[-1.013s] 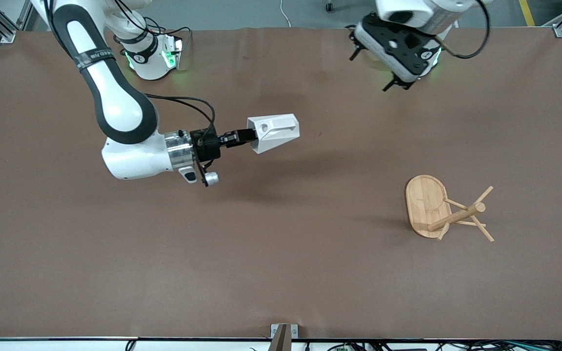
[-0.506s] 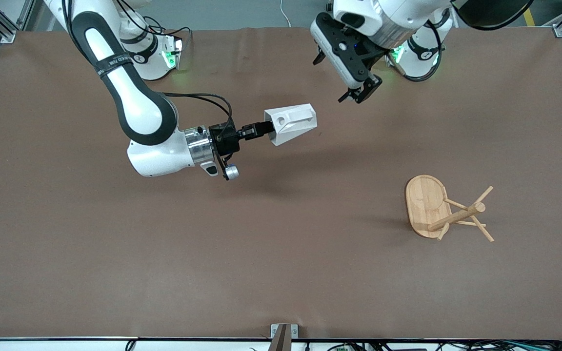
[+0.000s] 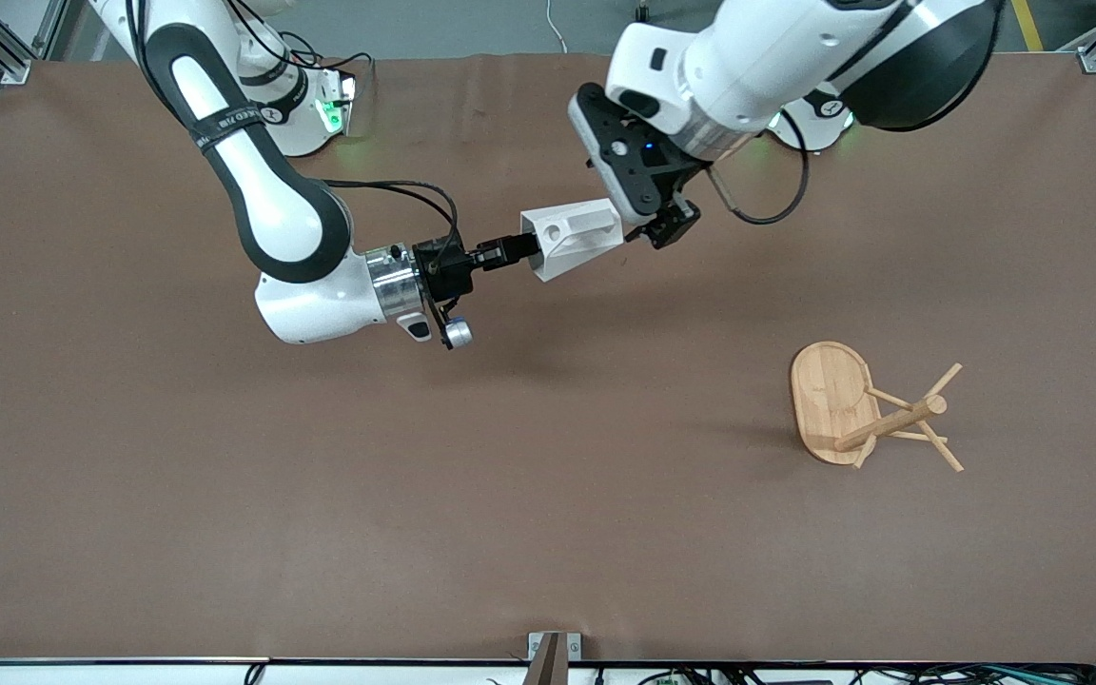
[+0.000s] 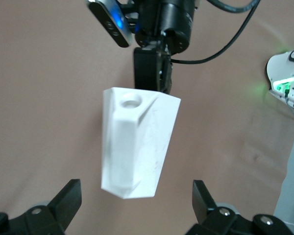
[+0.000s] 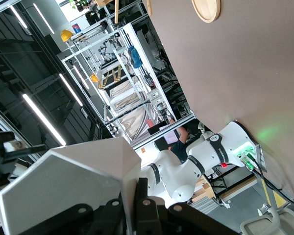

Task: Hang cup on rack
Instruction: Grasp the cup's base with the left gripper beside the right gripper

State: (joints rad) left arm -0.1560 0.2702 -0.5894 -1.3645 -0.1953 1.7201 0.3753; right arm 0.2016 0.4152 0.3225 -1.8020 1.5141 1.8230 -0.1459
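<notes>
Above the table [image 3: 129, 495], the right hand [image 3: 508, 251] grips an unmarked cup [image 3: 572, 238].

Right claw [image 3: 521, 249] clamped and held level in the air; left claw [image 4: 137, 205] spread wide facing it.

Glossy white arm shells are joined by black bands, black cables are looped alongside, and green lights are lit on both bases.

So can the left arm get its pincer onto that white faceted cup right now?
Probably yes. The left pincer is open, its fingers flanking the small white faceted cup, which the right pincer holds up over the table with nothing between.
</notes>
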